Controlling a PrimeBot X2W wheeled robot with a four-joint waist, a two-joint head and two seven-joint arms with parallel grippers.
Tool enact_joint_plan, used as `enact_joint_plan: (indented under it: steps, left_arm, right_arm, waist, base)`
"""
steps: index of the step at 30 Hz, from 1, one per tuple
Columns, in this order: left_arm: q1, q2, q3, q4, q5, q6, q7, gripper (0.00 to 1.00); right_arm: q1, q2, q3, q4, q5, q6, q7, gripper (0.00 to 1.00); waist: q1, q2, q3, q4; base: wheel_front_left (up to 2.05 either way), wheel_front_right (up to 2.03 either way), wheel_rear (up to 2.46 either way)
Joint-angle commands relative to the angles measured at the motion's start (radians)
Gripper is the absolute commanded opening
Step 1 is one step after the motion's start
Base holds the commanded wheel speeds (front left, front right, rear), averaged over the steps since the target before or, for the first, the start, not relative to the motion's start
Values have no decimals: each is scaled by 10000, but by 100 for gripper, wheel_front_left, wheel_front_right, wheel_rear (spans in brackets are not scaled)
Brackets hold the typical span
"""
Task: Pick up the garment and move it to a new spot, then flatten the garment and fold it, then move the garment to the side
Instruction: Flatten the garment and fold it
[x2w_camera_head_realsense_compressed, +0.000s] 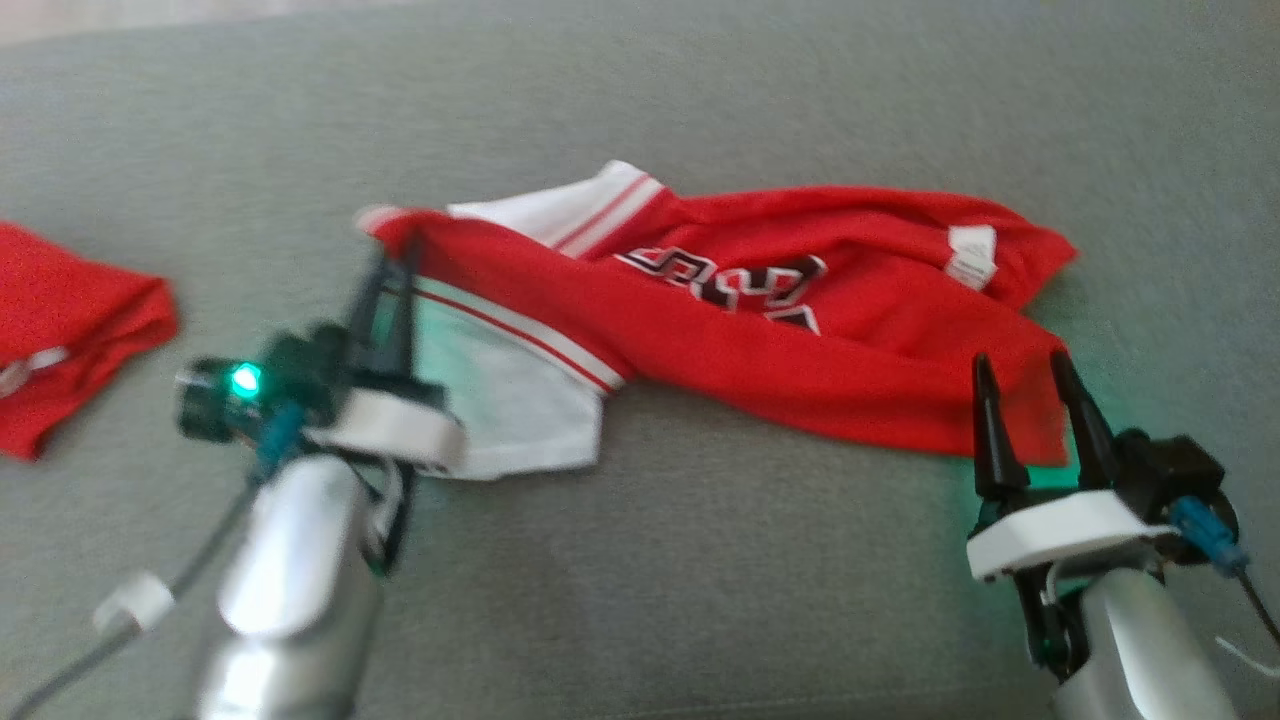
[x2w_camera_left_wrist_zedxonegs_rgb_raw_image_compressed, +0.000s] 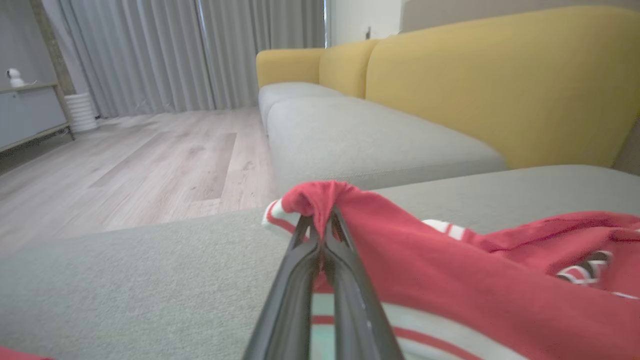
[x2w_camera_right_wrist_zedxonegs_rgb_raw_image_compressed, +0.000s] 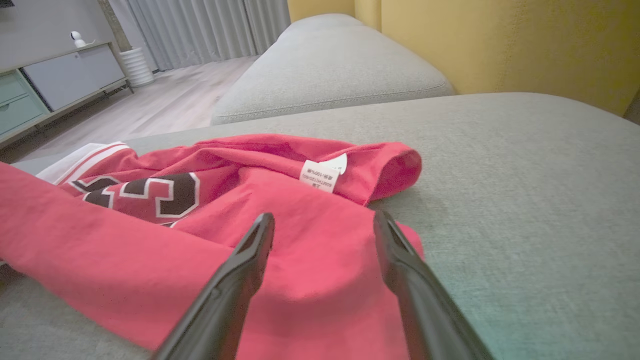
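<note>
Two grippers stood at opposite ends of the red jersey (x2w_camera_head_realsense_compressed: 760, 350) in the head view. It lay bunched and twisted across the grey seat cushion (x2w_camera_head_realsense_compressed: 700, 600). The left gripper (x2w_camera_head_realsense_compressed: 395, 255) was pinched shut on the jersey's white-trimmed corner, and the right gripper (x2w_camera_head_realsense_compressed: 1020, 365) had its fingers spread wide at the lower red hem, gripping nothing. Another red cloth (x2w_camera_head_realsense_compressed: 70, 320) lay well apart at the left. From where I stood, the worry was a lopsided lift: held by one corner alone, the jersey would likely trail like a rope and twist further. In the left wrist view the closed fingers (x2w_camera_left_wrist_zedxonegs_rgb_raw_image_compressed: 300, 280) held only a small peak of red fabric at their very tips, and I judged that so shallow a bite could slip under the weight of the rest. In the right wrist view the open fingers (x2w_camera_right_wrist_zedxonegs_rgb_raw_image_compressed: 240, 270) straddled a hump of red cloth close to the cushion, with the care label (x2w_camera_right_wrist_zedxonegs_rgb_raw_image_compressed: 320, 176) lying beyond them. Closing there might catch several folded layers or snag the cushion cover, and the flattening would then begin from a doubled-up, crumpled shape.
</note>
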Motion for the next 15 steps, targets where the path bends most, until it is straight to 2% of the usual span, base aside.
enact_joint_plan:
  steps: [1, 4, 6, 7, 8, 11, 15]
  left_arm:
    - [-560, 322, 449, 101, 34, 83, -51, 0]
    - [-1418, 559, 729, 1296, 13, 149, -51, 0]
    - [-1823, 609, 976, 1888, -109, 224, -51, 33]
    - [-1960, 652, 1060, 2139, -116, 270, -51, 57]
    - [-2058, 679, 1123, 2346, -119, 296, -51, 100]
    - [-2098, 661, 1290, 2663, -140, 335, -51, 100]
    - [-1612, 479, 1458, 2310, -125, 309, -51, 100]
  right_arm:
    - [-209, -41, 268, -322, 69, -6, -63, 100]
    - [-338, -41, 259, -406, 164, -6, -63, 100]
    - [-395, -41, 268, -403, 196, -6, -63, 100]
    - [-415, -40, 253, -393, 202, -6, -63, 100]
    - [-431, -40, 238, -371, 221, -6, -63, 100]
    - [-424, -40, 269, -292, 346, -6, -63, 100]
    - [-377, -40, 349, -23, 478, -6, -63, 100]
  waist:
    - [-2, 0, 496, -540]
    - [-2, 0, 725, -853]
    - [-2, 0, 811, -997]
    - [-2, 0, 828, -1046]
    - [-2, 0, 832, -1083]
    - [-2, 0, 749, -1090]
    - [-2, 0, 505, -863]
  base:
    - [0, 0, 0]
    - [0, 0, 0]
    - [0, 0, 0]
    - [0, 0, 0]
    - [0, 0, 0]
    - [0, 0, 0]
    - [0, 0, 0]
